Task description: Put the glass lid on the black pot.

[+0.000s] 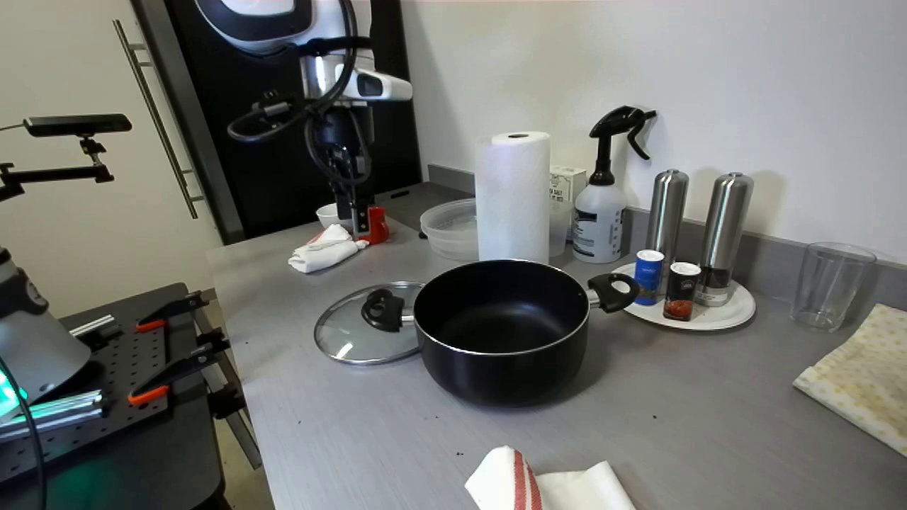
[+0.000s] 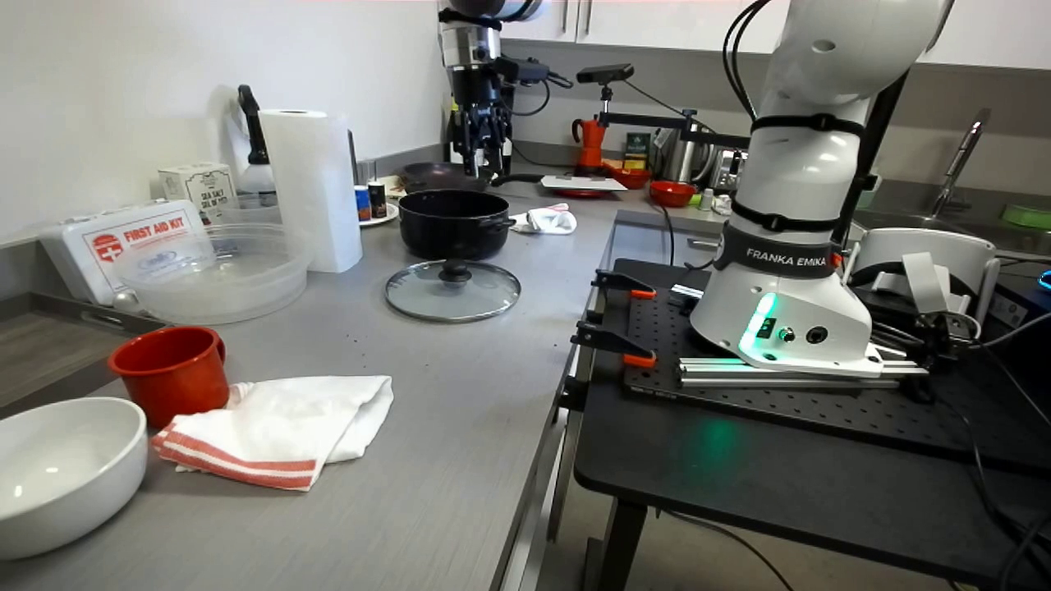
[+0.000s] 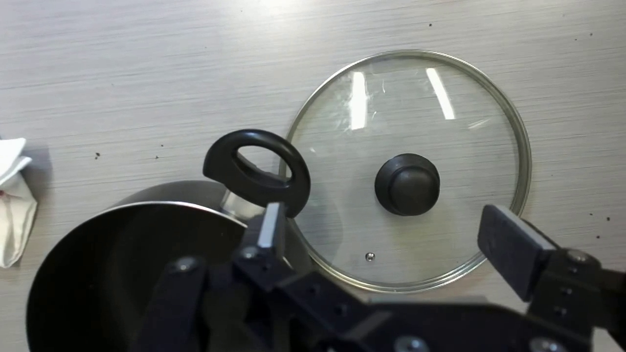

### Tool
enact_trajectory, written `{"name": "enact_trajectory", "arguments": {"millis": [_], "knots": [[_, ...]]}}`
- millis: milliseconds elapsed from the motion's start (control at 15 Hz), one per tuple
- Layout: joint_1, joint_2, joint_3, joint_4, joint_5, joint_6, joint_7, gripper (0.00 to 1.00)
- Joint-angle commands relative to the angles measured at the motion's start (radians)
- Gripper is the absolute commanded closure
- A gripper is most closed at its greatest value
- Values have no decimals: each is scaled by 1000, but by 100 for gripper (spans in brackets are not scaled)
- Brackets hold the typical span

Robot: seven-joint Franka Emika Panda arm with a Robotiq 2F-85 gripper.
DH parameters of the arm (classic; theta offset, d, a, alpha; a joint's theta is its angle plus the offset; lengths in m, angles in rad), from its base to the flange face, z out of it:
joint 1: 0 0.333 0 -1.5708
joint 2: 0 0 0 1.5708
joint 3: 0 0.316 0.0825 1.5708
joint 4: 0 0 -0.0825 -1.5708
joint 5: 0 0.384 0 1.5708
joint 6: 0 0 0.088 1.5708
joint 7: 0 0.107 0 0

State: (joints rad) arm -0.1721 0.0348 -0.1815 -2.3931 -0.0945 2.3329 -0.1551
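Note:
The glass lid (image 1: 354, 334) lies flat on the grey counter beside the black pot (image 1: 503, 375), with one pot handle reaching over its edge. In an exterior view the lid (image 2: 415, 294) shows its dark knob (image 2: 454, 271) upward, in front of the pot (image 2: 452, 234). In the wrist view the lid (image 3: 401, 132) and its knob (image 3: 408, 185) are in full view; the pot (image 3: 107, 274) is partly hidden by a finger. The pot stands upright without a cover. My gripper (image 3: 389, 230) is open and empty, raised above the lid; it also shows in both exterior views (image 1: 360, 221) (image 2: 484, 160).
A paper towel roll (image 1: 514, 198), clear plastic tubs (image 2: 222, 283) and a spray bottle (image 1: 599, 223) stand along the wall. A white plate (image 1: 730, 312) with shakers is near the pot's far handle. White cloths (image 2: 287, 427), a red mug (image 2: 172, 373) and a white bowl (image 2: 66, 476) are also on the counter.

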Motion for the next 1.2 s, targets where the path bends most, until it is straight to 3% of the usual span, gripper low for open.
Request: {"name": "enact_trajectory", "arguments": {"millis": [0,600,1133], "knots": [[5,71,18,23,43,46,-35,0],[-15,234,56,70,104,123,-129,0],[-22,367,86,174,85,131,-117,0]]}}
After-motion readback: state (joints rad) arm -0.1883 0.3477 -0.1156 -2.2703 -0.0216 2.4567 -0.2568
